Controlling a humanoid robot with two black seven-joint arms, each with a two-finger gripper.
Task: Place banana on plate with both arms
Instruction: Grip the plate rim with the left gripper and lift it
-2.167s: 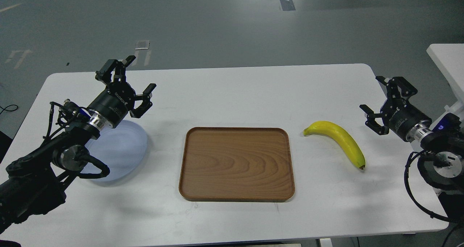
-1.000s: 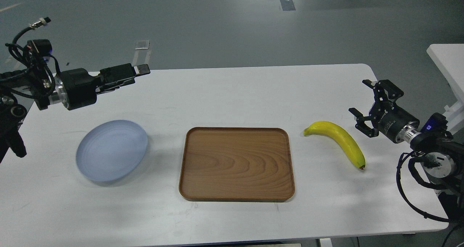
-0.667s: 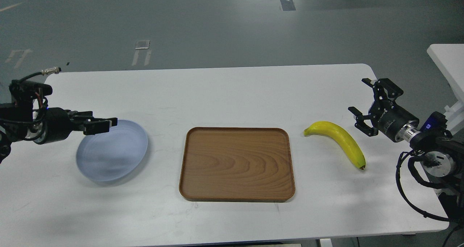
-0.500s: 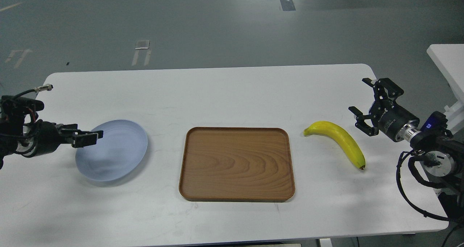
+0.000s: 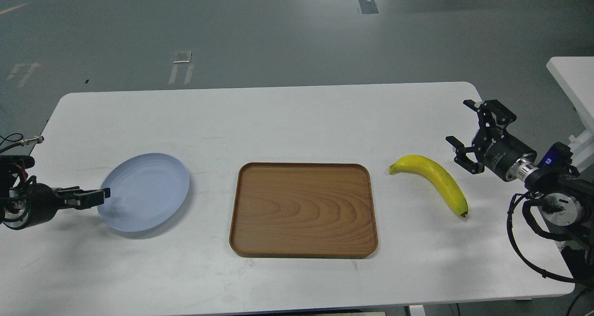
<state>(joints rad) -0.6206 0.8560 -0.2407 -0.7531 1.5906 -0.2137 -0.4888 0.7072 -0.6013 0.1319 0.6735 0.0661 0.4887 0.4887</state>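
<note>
The yellow banana lies flat on the white table, right of the tray. The pale blue-grey plate lies on the table at the left. My right gripper is open and empty, a little above the table and just right of the banana's upper end, apart from it. My left gripper is low at the plate's left rim and points right. It is seen side-on as one dark bar, so I cannot tell its fingers apart or whether it touches the rim.
A rectangular brown wood-grain tray lies empty in the middle of the table, between plate and banana. Another white table's corner stands at the far right. Grey floor lies beyond.
</note>
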